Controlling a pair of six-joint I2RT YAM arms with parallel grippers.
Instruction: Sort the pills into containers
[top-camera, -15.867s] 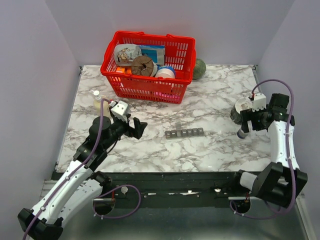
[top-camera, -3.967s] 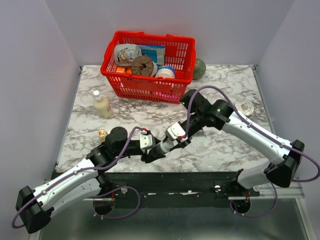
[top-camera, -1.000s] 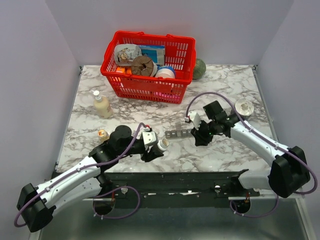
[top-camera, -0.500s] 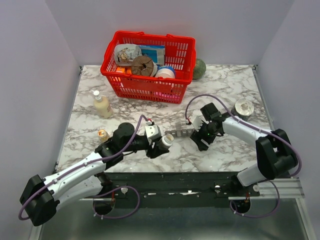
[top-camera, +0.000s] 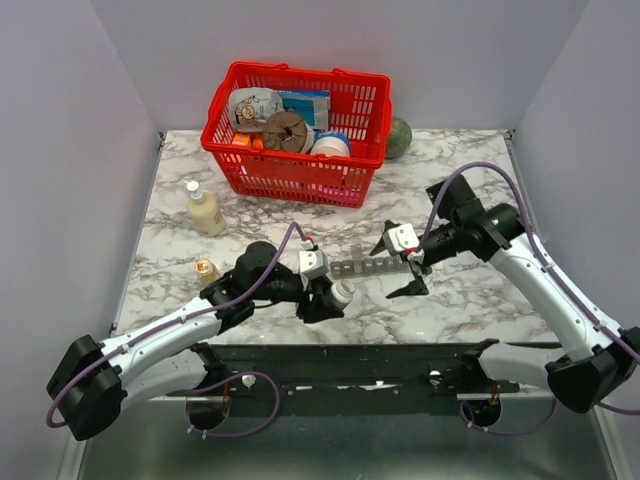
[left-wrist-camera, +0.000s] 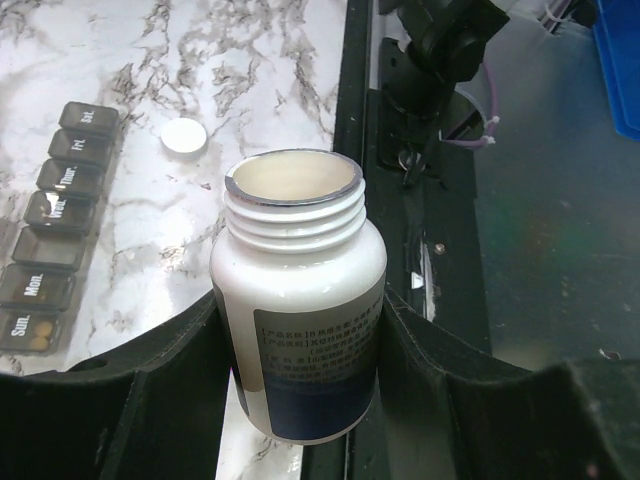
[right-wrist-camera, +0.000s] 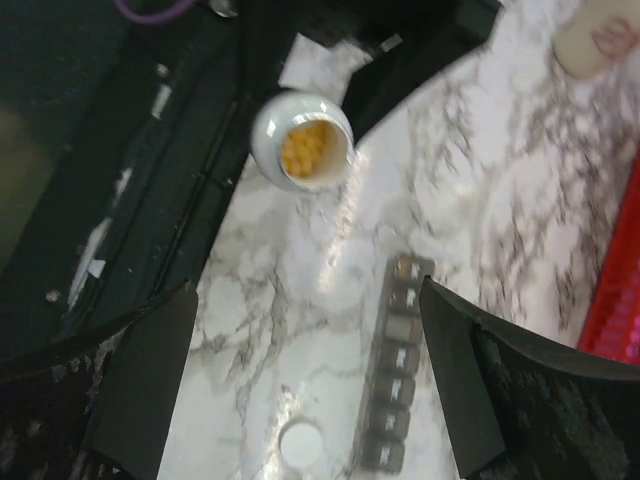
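The containers (top-camera: 368, 266) are a dark grey strip of small day-marked compartments lying on the marble, also in the left wrist view (left-wrist-camera: 55, 220) and the right wrist view (right-wrist-camera: 393, 370). One end compartment holds yellow pills (left-wrist-camera: 33, 342). My left gripper (left-wrist-camera: 300, 310) is shut on an uncapped white bottle (left-wrist-camera: 300, 290), which sits just in front of the strip's left end in the top view (top-camera: 342, 292). It is full of orange-yellow pills (right-wrist-camera: 305, 148). My right gripper (right-wrist-camera: 307, 288) hangs wide open above the strip's right end (top-camera: 402, 262), holding nothing. A white cap (right-wrist-camera: 302, 443) lies on the marble beside the strip.
A red basket (top-camera: 300, 130) of groceries stands at the back. A cream bottle (top-camera: 203, 210) and a small amber bottle (top-camera: 207, 270) are at the left. A silvery-topped can (top-camera: 488, 213) and a green ball (top-camera: 400, 137) sit at the right and back right.
My right gripper has opened wide and pulled up and to the right; the white cap now lies on the marble. My left gripper has carried the bottle slightly right.
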